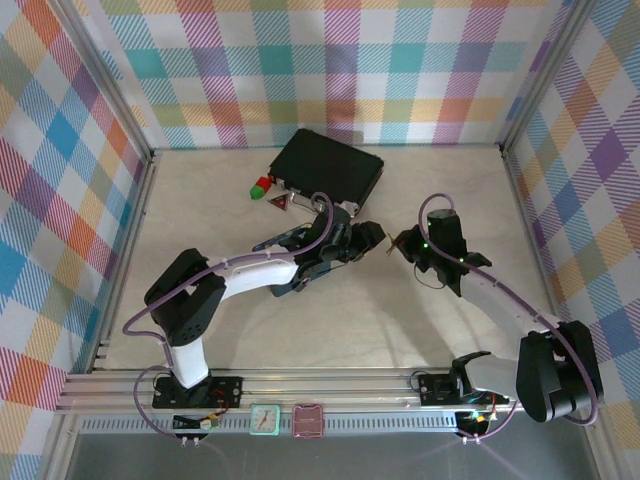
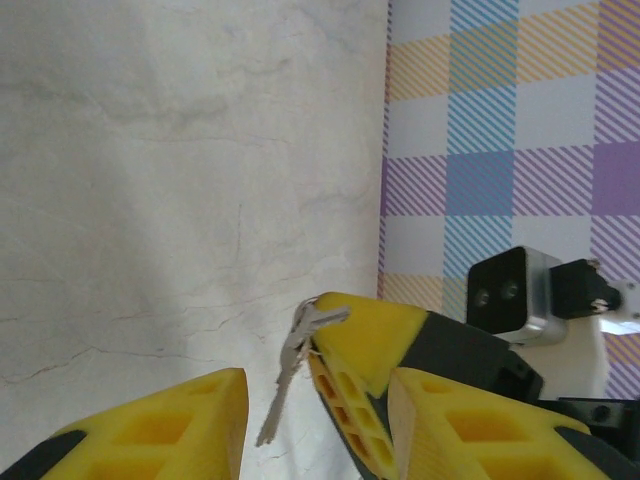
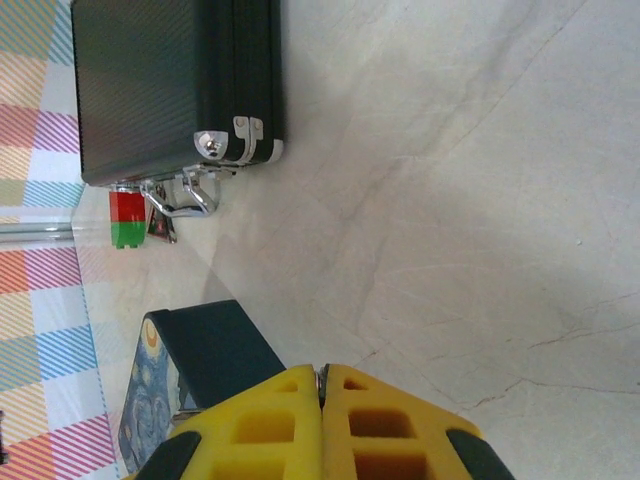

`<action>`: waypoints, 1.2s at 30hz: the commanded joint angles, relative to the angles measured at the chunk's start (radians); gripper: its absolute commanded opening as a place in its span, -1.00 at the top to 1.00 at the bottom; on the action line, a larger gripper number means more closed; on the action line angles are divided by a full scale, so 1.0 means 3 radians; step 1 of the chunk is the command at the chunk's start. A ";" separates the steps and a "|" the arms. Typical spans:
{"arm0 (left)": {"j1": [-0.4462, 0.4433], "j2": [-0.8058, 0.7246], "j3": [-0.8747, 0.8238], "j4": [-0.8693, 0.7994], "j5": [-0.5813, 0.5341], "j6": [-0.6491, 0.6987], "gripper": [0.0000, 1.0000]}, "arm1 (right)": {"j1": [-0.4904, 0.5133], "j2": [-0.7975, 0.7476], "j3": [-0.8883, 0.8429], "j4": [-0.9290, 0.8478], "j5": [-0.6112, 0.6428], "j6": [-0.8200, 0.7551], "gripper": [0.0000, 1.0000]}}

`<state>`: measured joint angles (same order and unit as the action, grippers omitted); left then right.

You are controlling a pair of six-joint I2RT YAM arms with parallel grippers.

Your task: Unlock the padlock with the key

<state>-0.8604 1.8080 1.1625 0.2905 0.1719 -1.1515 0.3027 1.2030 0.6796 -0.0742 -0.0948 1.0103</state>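
Note:
The key (image 2: 283,385) is thin grey metal and hangs blade down from the yellow fingertips of my right gripper (image 2: 345,325), which is shut on its head. In the right wrist view only a sliver of metal shows between that gripper's (image 3: 322,377) closed pads. My left gripper (image 2: 316,400) is open, one finger on each side of the dangling key, not touching it. From above, the left gripper (image 1: 367,239) and right gripper (image 1: 403,243) meet tip to tip at the table's middle. The padlock is out of view.
A black case (image 1: 330,165) with silver latches (image 3: 205,190) lies at the back, red and green blocks (image 1: 262,186) beside it. A blue starry-painting tin (image 3: 150,400) stands beneath the left arm. Plaid walls (image 1: 60,180) enclose the table.

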 commanded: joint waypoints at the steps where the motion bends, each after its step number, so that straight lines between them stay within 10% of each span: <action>1: -0.0035 0.0070 -0.0069 0.0186 0.0038 -0.0095 0.16 | 0.0027 -0.0037 0.0007 0.0080 0.0024 -0.0030 1.00; 15: 0.0049 0.0343 0.0246 0.0252 0.0028 0.0090 0.10 | 0.0028 0.0055 0.0051 0.0084 -0.0158 -0.0171 1.00; 29: 0.0110 0.0465 0.0335 0.0170 -0.0026 0.0344 1.00 | 0.0034 0.0045 0.0098 0.0199 -0.0351 -0.0449 1.00; 33: 0.0259 0.0337 0.0218 0.0391 0.0183 0.0694 1.00 | 0.0000 -0.0072 0.0255 0.0012 -0.0417 -0.0915 0.25; 36: 0.0413 0.0174 0.0112 0.0495 0.0483 0.1053 1.00 | -0.0127 -0.0194 0.0333 -0.0074 -0.0632 -0.1277 0.08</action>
<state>-0.7837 1.9297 1.2251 0.3763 0.2295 -0.9691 0.2920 1.1980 0.7250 -0.0879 -0.2005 0.7826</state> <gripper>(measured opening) 0.055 0.442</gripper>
